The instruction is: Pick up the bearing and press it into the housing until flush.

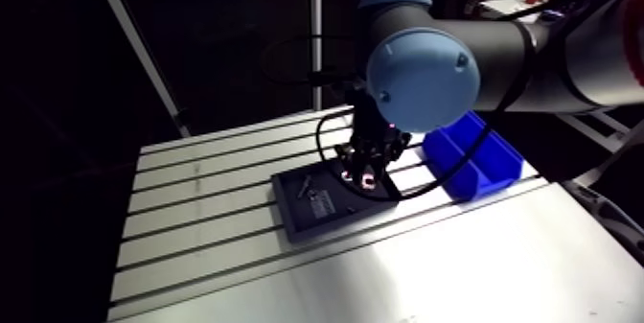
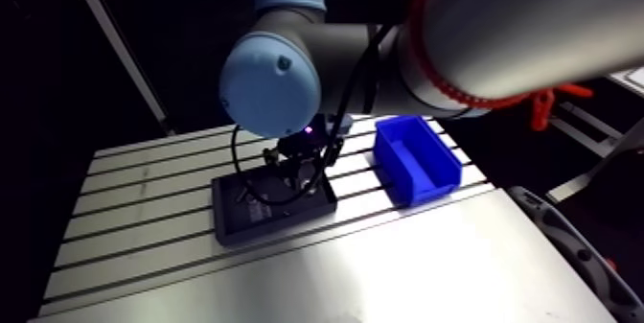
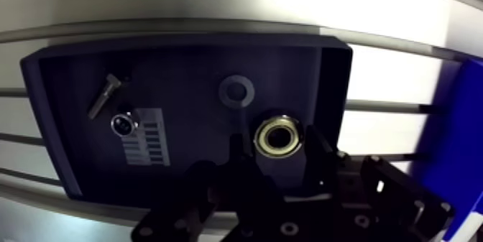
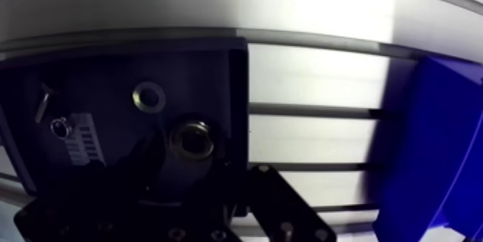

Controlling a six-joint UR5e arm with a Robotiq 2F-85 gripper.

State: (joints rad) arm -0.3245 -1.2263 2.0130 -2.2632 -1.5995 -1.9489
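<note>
On the dark tray [image 3: 65, 101], the bearing [image 3: 279, 136] lies flat near a round seat [image 3: 237, 90] (probably the housing), and the gripper [image 3: 274, 141] hangs low over it, fingers spread narrowly to either side with no clamping evident, aligned so that closing would grip its rim.

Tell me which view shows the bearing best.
The wrist view, left eye: the bearing sits whole and lit on the dark tray. The right eye shows it dimmer; in the arm views the gripper mostly hides it.
</note>
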